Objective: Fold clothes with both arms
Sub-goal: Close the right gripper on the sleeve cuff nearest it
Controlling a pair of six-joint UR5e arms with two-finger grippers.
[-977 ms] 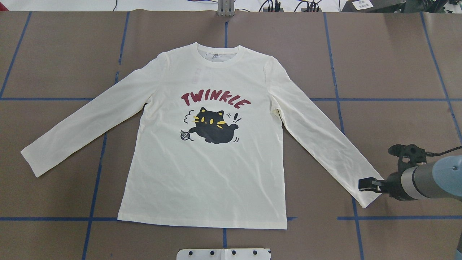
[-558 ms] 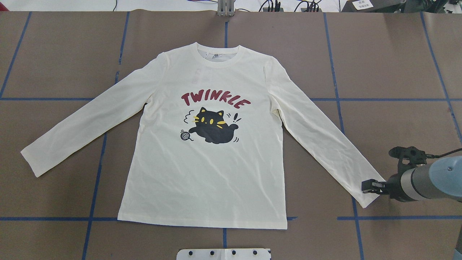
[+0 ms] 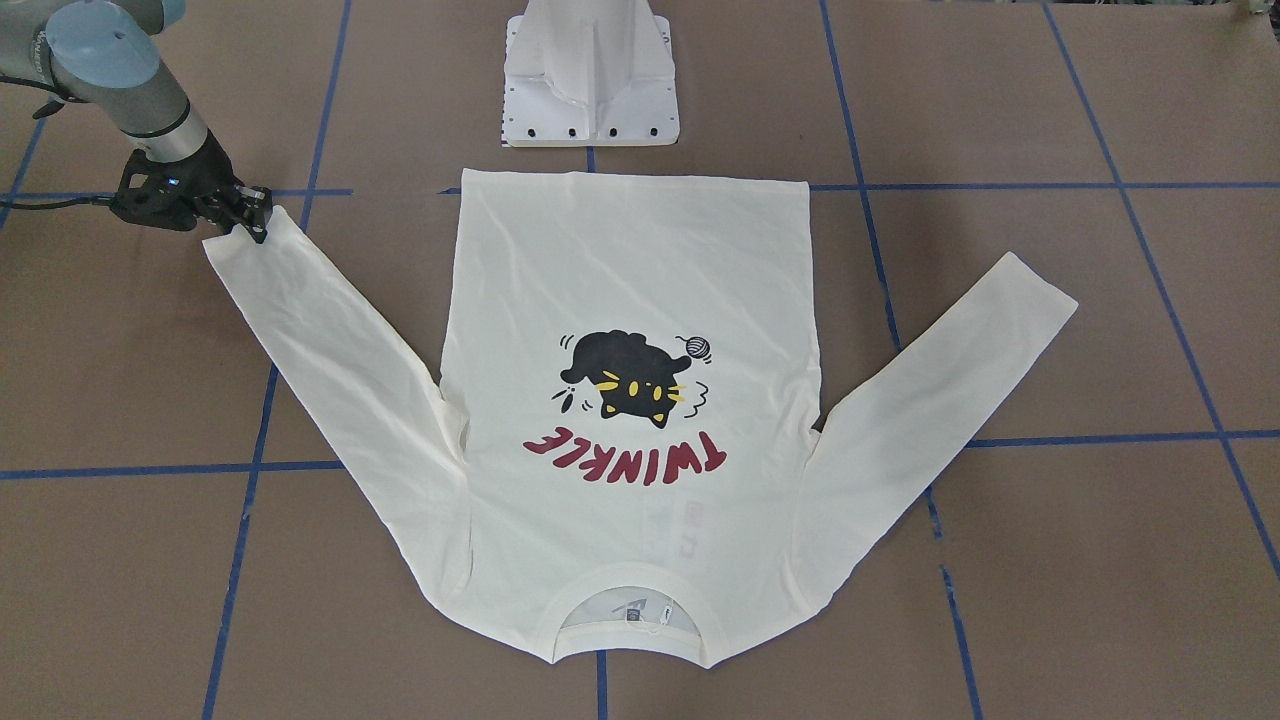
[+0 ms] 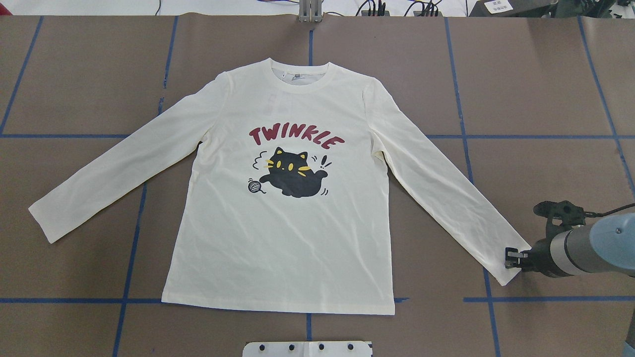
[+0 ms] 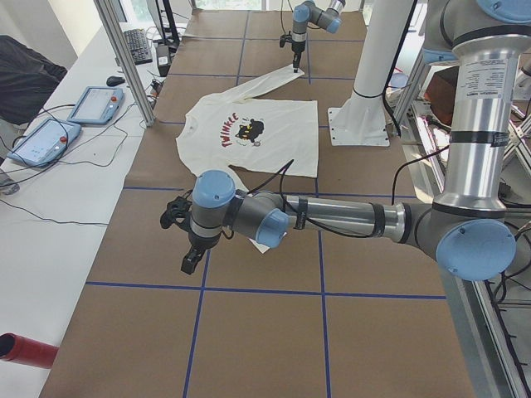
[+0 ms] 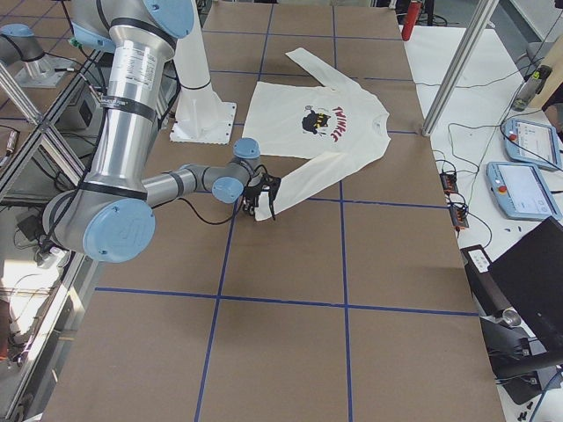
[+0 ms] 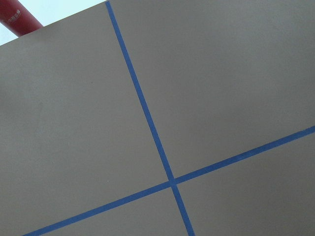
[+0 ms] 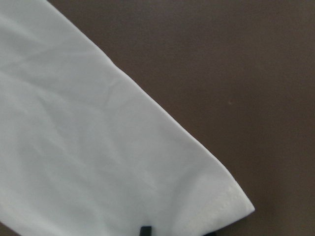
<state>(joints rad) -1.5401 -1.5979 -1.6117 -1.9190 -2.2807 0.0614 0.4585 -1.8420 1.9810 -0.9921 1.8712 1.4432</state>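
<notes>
The cream long-sleeved shirt (image 4: 287,238) lies flat and spread out on the brown table, cat print and red "TWINKLE" facing up (image 3: 640,270). My right gripper (image 4: 511,259) is low at the cuff of the sleeve on the robot's right (image 3: 255,215). It is partly open and closing on the cuff. The right wrist view shows the cuff corner (image 8: 98,147) lying on the table and one black fingertip (image 8: 145,230) at the bottom edge. My left gripper (image 5: 189,264) hangs over bare table well away from the shirt. It shows only in the left side view, so I cannot tell its state.
The white pedestal base (image 3: 590,80) stands just behind the shirt's hem. Blue tape lines (image 7: 147,123) grid the table. A red cylinder (image 5: 25,350) lies at the table's left end. Control tablets (image 5: 95,104) and cables sit on the white side bench.
The right gripper has lowered slightly and started closing at the very end of the cuff. The shirt has not moved.
</notes>
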